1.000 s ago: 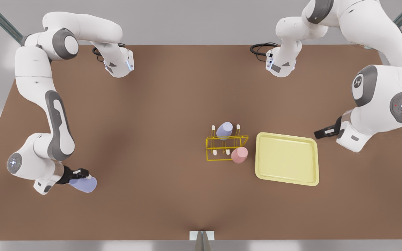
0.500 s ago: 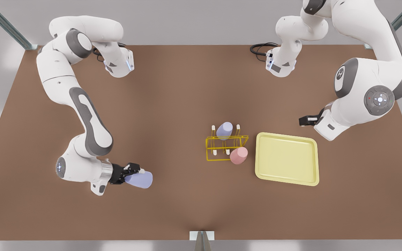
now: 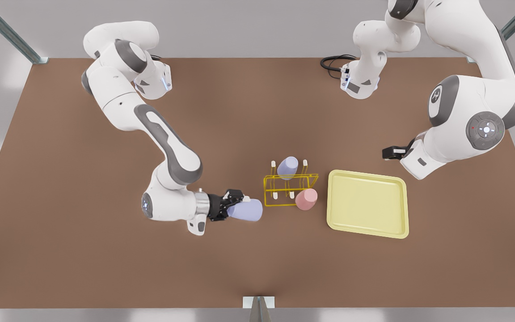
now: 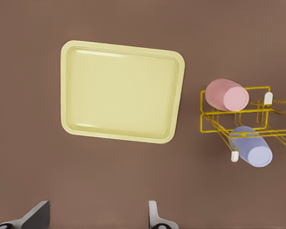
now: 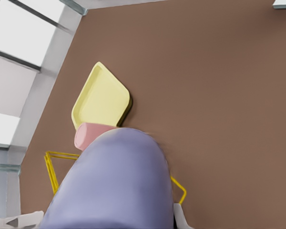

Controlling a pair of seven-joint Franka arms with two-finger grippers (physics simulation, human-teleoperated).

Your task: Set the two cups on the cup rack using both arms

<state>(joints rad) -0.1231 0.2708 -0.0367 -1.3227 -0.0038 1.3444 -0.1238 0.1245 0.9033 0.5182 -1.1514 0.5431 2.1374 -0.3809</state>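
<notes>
Moved: right tool (image 3: 235, 203) has carried its lavender cup (image 3: 246, 210) across the bench (image 3: 105, 268), now just beside the cup rack (image 3: 289, 190).
Right tool: clamped on that cup, forearm level.
Left tool (image 3: 389, 153): fingers (image 4: 157, 217) spread wide, empty, above the tray (image 3: 367, 232).
Rack: pink cup (image 3: 306, 199), second lavender cup (image 3: 287, 167).

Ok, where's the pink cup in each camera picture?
Front view: pink cup on the rack corner nearest the tray.
Left wrist view: same rack corner, beside the tray.
Right wrist view: between the tray and the lavender cup in the right gripper.
Shared landmark: the tray.
Left gripper waits open beyond the tray.
</notes>
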